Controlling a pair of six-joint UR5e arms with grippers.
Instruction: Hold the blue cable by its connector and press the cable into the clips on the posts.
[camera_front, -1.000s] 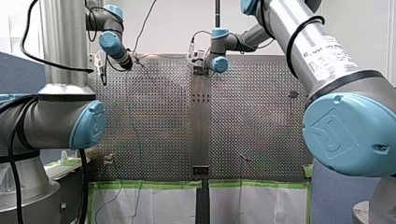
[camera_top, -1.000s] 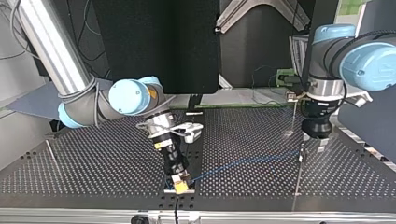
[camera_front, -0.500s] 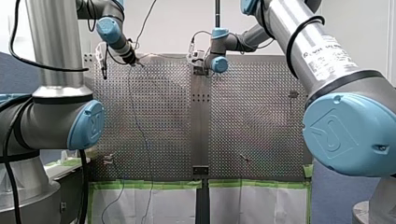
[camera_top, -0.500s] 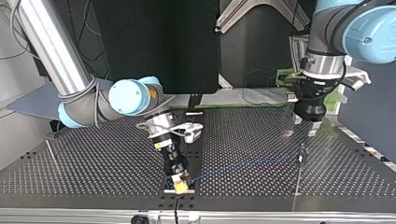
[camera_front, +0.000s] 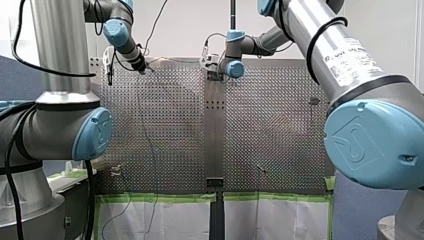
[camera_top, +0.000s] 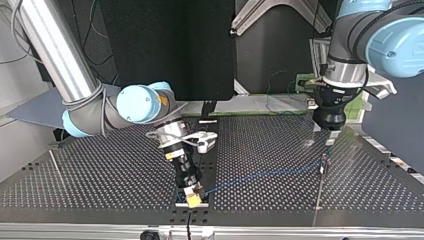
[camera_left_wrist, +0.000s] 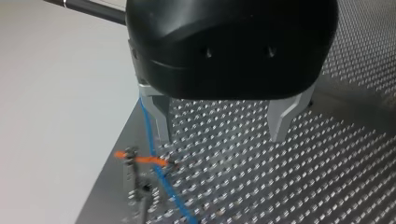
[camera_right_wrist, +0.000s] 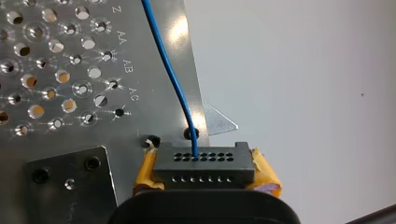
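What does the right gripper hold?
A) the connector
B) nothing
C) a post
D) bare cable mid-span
A: in the right wrist view the yellow pads of the right gripper clamp the grey connector, with the blue cable running out of it.

The perforated table (camera_right_wrist: 130, 126) bears engraved row letters Z, AA, AB, AC.
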